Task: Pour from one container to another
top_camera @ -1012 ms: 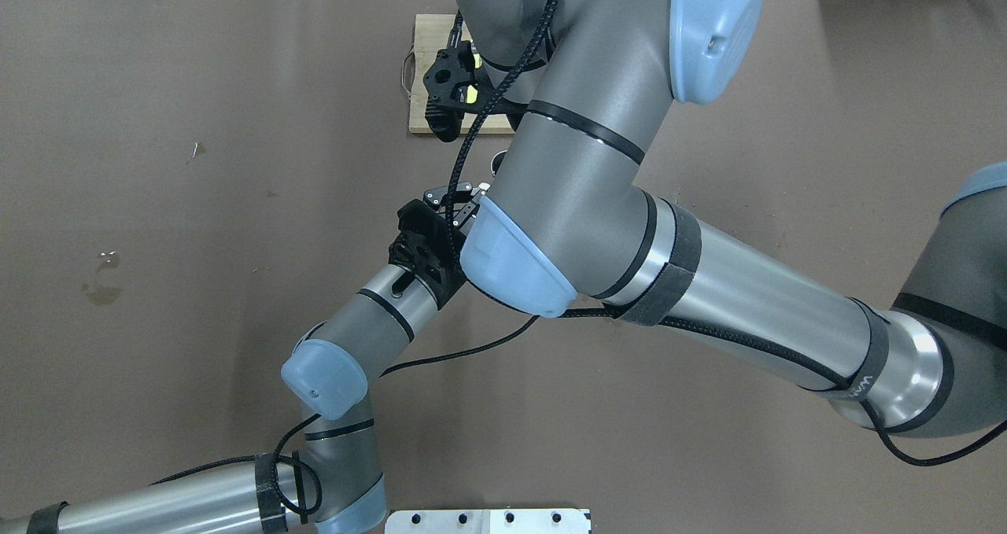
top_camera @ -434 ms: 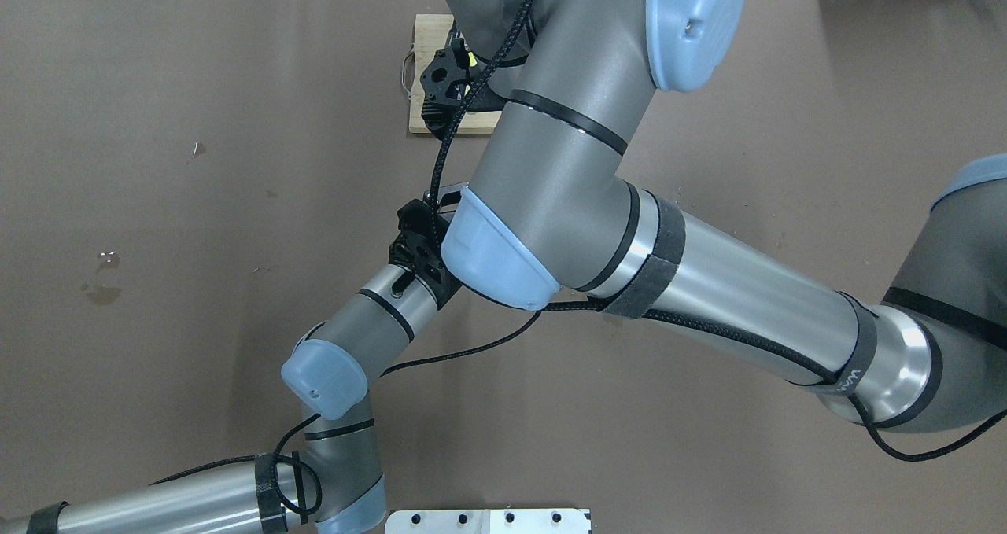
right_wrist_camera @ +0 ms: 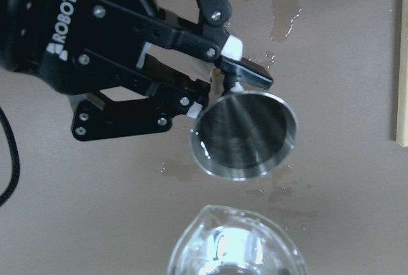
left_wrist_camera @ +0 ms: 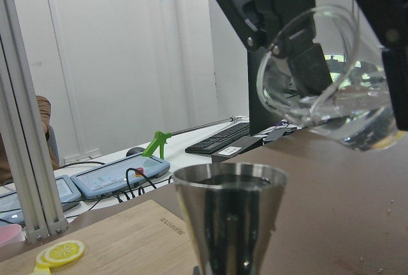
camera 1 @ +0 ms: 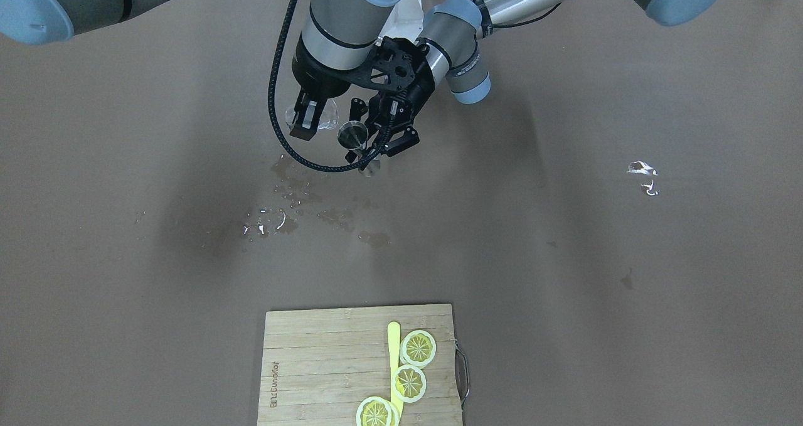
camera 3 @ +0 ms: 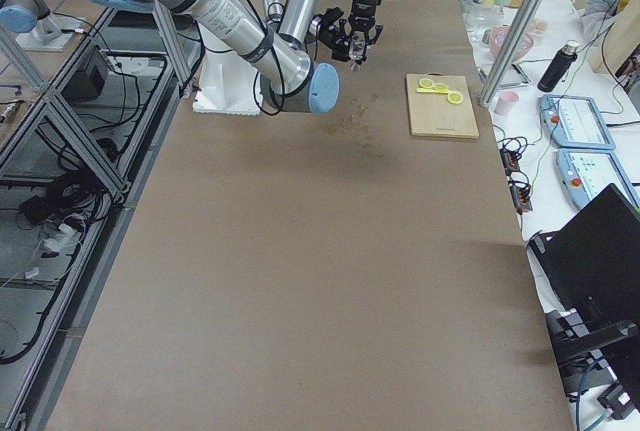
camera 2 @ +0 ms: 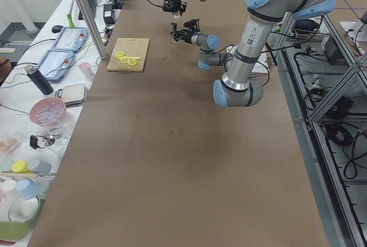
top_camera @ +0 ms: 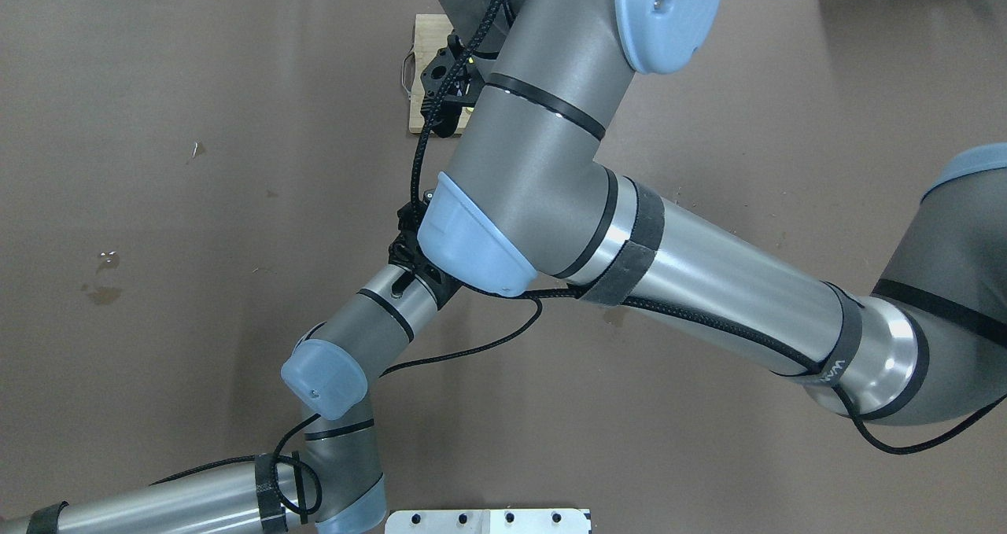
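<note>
Right claw (camera 1: 310, 122) is clamped on the glass (camera 1: 326, 120), fingers either side of its wall, held up off the worktop (camera 1: 564, 256). Glass is tilted, long axis leaning over, mouth toward the steel cup (camera 1: 353, 133); clear liquid sits pooled in its low side. Glass lip is higher than the cup rim and just beside it, not touching. Steel cup is upright, mouth up. Left claw (right_wrist_camera: 222, 83) is pinched nearly closed on the cup's narrow lower end. Wet patches (camera 1: 295, 194) on the worktop near both.

The right gripper (camera 1: 306, 122) holds a clear glass (camera 1: 325, 120) just beside the left gripper's (camera 1: 360, 142) steel cup (camera 1: 352, 133).
</note>
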You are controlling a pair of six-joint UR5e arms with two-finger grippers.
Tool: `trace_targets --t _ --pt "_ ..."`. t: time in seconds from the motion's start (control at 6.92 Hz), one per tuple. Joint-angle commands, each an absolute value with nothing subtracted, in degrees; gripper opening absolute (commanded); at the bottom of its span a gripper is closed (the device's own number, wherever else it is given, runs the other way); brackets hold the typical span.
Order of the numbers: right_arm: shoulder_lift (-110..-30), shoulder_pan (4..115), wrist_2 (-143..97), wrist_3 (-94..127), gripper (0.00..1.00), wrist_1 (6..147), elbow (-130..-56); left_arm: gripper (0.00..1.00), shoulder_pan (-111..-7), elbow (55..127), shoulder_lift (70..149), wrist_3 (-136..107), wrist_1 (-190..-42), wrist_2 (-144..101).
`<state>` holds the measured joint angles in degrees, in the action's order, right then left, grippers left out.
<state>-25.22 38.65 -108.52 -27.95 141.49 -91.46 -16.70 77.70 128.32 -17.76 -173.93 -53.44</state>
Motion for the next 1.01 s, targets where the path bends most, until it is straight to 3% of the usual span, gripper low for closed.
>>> trace_targets --t 0.0,0.87 --pt "-23.0 38.7 -108.5 -28.0 0.00 141.5 -88.0 0.00 -16.7 77.7 128.3 -17.8 -173.9 -53.4" --pt "-20.4 38.8 -108.5 -31.4 0.00 145.5 -83.8 0.00 -16.7 77.8 128.2 -17.8 -174.7 -53.3"
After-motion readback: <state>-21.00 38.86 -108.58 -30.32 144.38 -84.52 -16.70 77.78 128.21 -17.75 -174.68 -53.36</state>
